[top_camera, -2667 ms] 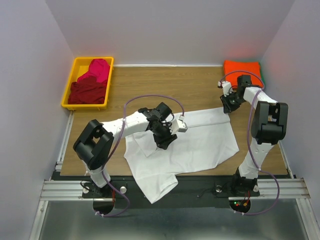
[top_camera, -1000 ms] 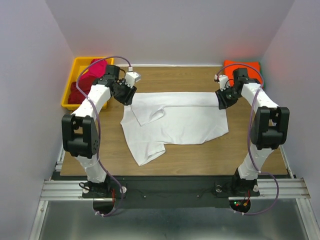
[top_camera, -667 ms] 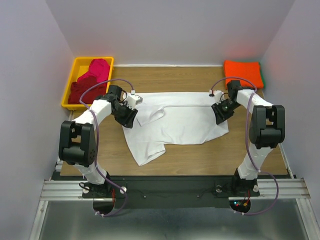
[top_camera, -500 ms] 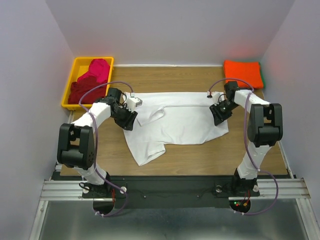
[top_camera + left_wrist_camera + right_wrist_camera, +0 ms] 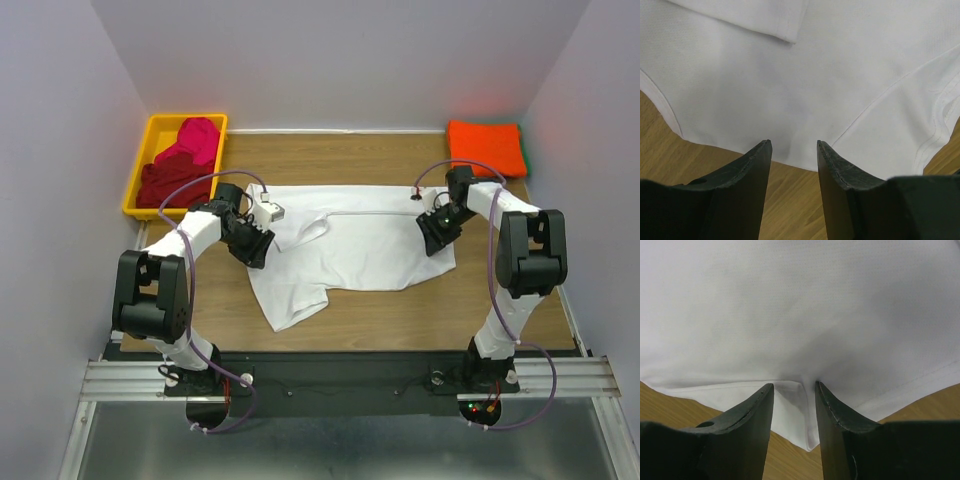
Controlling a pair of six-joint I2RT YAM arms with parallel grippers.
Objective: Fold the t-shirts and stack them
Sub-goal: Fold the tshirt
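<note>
The white t-shirt (image 5: 365, 245) is spread across the middle of the table (image 5: 400, 320), with a long fold laid along its far edge, a sleeve doubled over near its left end and a flap trailing toward the near left. It is judged to be light, limp and easily dragged into wrinkles, so it is best pinched at hems and corners, both ends together, and lifted rather than pushed. The left gripper (image 5: 794, 145) is held at the left hem, its jaws parted with nothing between them. The right gripper (image 5: 794, 386) is likewise released, poised over the doubled corner at the right end. A folded orange t-shirt (image 5: 486, 147) is set in the far right corner, well apart. Dark red t-shirt (image 5: 175, 187) and magenta t-shirt (image 5: 197, 138) are heaped in the yellow bin (image 5: 141, 165) at far left. Nothing loose is seen between white shirt and orange one.
</note>
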